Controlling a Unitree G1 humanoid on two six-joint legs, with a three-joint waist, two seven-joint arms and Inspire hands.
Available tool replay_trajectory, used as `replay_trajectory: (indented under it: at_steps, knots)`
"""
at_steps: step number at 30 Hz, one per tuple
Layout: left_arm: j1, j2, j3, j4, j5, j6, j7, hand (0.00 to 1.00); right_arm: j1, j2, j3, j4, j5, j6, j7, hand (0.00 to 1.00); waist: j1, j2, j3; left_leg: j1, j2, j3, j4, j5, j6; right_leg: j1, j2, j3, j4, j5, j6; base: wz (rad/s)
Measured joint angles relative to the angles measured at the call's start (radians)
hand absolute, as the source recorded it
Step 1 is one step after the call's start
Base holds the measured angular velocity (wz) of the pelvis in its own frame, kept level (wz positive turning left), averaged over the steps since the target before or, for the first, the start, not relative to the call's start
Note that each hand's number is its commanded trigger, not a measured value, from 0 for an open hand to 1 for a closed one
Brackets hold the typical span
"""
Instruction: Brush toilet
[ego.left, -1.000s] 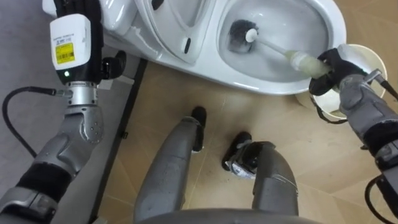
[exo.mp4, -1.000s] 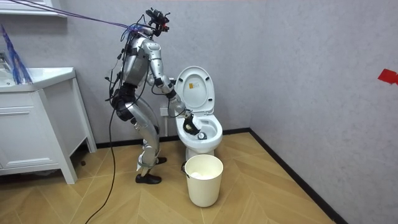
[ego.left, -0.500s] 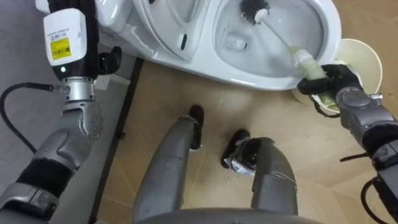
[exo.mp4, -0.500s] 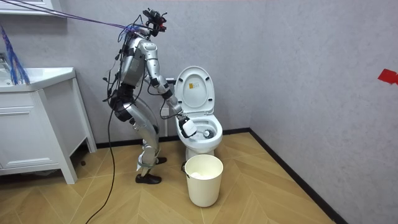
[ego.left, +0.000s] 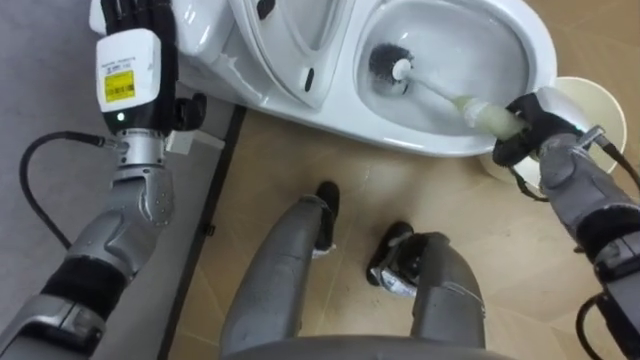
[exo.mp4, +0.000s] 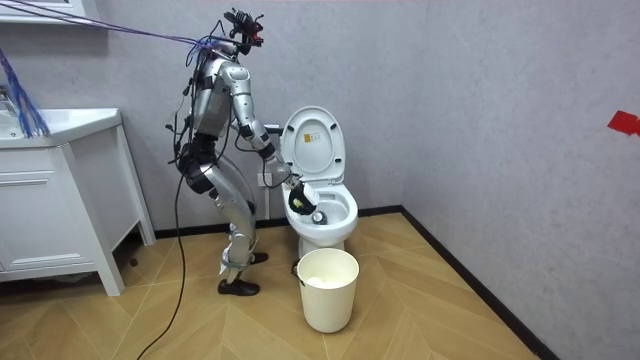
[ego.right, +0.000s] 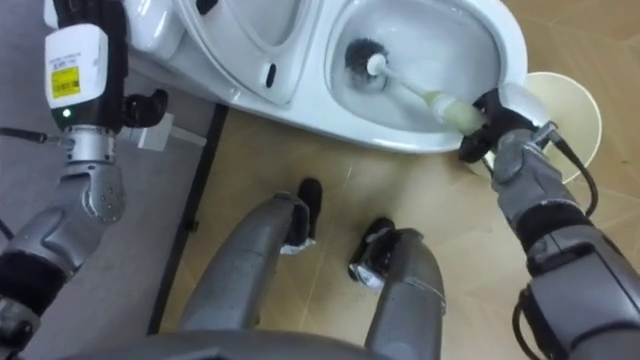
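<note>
Two eye views: the right robot hand (ego.left: 528, 122) gripped the brush (ego.left: 432, 88) handle at the toilet (ego.left: 420, 136) rim, bristles down inside it. The left robot hand (ego.left: 135, 14) hung left of the toilet, open and empty. Room view: the robot stood bent beside the toilet, a bin (exo.mp4: 327, 290) near its feet.
</note>
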Motion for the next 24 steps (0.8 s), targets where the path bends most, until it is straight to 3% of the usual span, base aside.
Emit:
replay_trajectory:
  at_steps: [4,8,10,11,12,13,15,18,22,23,24]
  knots:
    - [0.031,0.000,0.003,0.013,-0.018,-0.003,-0.033,0.00,0.058,-0.002,0.011,-0.036,-0.003,-0.001,0.017,1.00,0.000,0.000,-0.0013,0.066,0.006,0.002,-0.030,-0.004,-0.007,0.066,0.016,0.002,-0.041,0.004,0.001,-0.04]
    - [0.104,-0.005,0.018,0.025,-0.018,-0.017,-0.060,0.00,0.179,0.001,0.004,-0.095,-0.040,-0.021,0.025,1.00,-0.004,-0.009,-0.0137,0.166,0.007,0.015,-0.094,-0.006,-0.013,0.156,0.029,0.012,-0.110,0.010,0.009,-0.05]
    - [0.148,-0.008,0.031,0.032,-0.017,-0.027,-0.078,0.00,0.230,0.005,-0.020,-0.106,-0.039,-0.035,0.042,1.00,-0.026,-0.010,-0.0183,0.217,0.001,0.015,-0.127,-0.005,-0.015,0.206,0.029,0.007,-0.139,0.009,0.014,0.05]
    - [0.177,-0.010,0.045,0.031,-0.017,-0.033,-0.086,0.00,0.271,0.006,-0.029,-0.124,-0.039,-0.039,0.052,1.00,-0.033,-0.015,-0.0293,0.241,0.000,0.014,-0.140,-0.005,-0.015,0.236,0.030,0.001,-0.160,0.008,0.017,0.11]
    - [0.202,-0.011,0.054,0.031,-0.016,-0.033,-0.093,0.00,0.304,0.009,-0.036,-0.132,-0.040,-0.041,0.067,1.00,-0.046,-0.022,-0.0343,0.271,-0.001,0.019,-0.153,-0.005,-0.015,0.272,0.033,-0.004,-0.183,0.008,0.019,0.12]
    - [0.216,-0.013,0.058,0.031,-0.016,-0.033,-0.095,0.00,0.320,0.013,-0.041,-0.135,-0.039,-0.042,0.075,1.00,-0.055,-0.026,-0.0348,0.290,-0.002,0.020,-0.163,-0.005,-0.015,0.294,0.034,-0.008,-0.196,0.008,0.021,0.08]
    - [0.274,-0.016,0.076,0.030,-0.017,-0.034,-0.099,0.00,0.407,0.036,-0.072,-0.175,-0.037,-0.040,0.095,1.00,-0.067,-0.053,-0.0470,0.373,0.001,0.031,-0.206,-0.005,-0.015,0.384,0.050,-0.008,-0.261,0.014,0.032,0.02]
    - [0.345,-0.038,0.112,0.025,-0.017,-0.036,-0.127,0.00,0.523,0.055,-0.120,-0.242,-0.049,-0.044,0.115,1.00,-0.073,-0.074,-0.0556,0.488,0.000,0.032,-0.248,-0.005,-0.015,0.517,0.068,-0.008,-0.357,0.029,0.045,-0.04]
    - [0.446,-0.060,0.158,0.021,-0.017,-0.058,-0.133,0.00,0.632,0.091,-0.227,-0.310,-0.058,-0.048,0.113,1.00,-0.085,-0.078,-0.0558,0.604,0.000,0.034,-0.295,-0.015,-0.028,0.643,0.084,-0.002,-0.450,0.045,0.058,-0.09]
    - [0.488,-0.071,0.177,0.009,-0.018,-0.056,-0.134,0.00,0.671,0.098,-0.251,-0.344,-0.055,-0.048,0.112,1.00,-0.085,-0.076,-0.0590,0.639,0.001,0.037,-0.315,-0.019,-0.029,0.673,0.087,0.005,-0.470,0.047,0.061,-0.19]
    - [0.526,-0.084,0.194,0.005,-0.019,-0.054,-0.136,0.00,0.704,0.107,-0.274,-0.371,-0.053,-0.049,0.111,1.00,-0.088,-0.081,-0.0562,0.669,0.000,0.041,-0.329,-0.021,-0.030,0.703,0.089,0.009,-0.487,0.049,0.064,-0.17]
